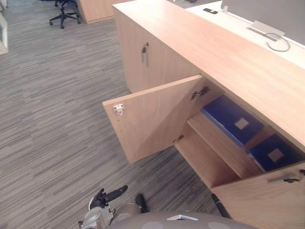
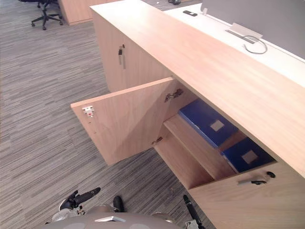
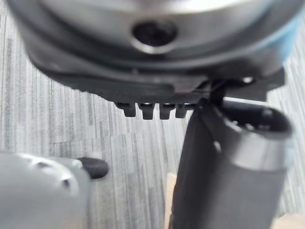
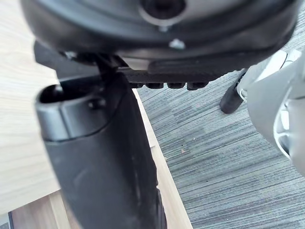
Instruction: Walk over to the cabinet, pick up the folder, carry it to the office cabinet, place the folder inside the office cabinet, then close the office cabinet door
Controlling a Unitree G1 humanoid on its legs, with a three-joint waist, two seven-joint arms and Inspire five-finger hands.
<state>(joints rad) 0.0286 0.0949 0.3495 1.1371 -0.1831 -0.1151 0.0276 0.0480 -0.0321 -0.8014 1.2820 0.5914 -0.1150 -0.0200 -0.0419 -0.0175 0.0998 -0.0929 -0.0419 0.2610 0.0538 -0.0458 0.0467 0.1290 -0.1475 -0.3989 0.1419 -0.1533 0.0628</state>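
Observation:
The wooden office cabinet (image 1: 224, 57) stands in front of me with one door swung open. Its left door (image 1: 152, 119) juts toward me, and the right door (image 1: 267, 198) is closed at the lower right. Inside, a blue folder (image 1: 232, 121) lies flat on the shelf, with a second blue folder (image 1: 274, 153) beside it to the right. My left hand (image 1: 104, 197) hangs low over the carpet, fingers straight and holding nothing. My right hand (image 2: 189, 208) hangs low by the right door, also open and holding nothing; its thumb (image 4: 105, 157) shows close to the door's wood.
A closed cabinet door with a keyed handle (image 1: 145, 52) lies further left. Behind the cabinet runs a white desk (image 1: 286, 52) with a phone (image 1: 209, 10) and a cable loop (image 1: 280, 44). An office chair (image 1: 64, 14) stands far off on the striped grey carpet (image 1: 52, 119).

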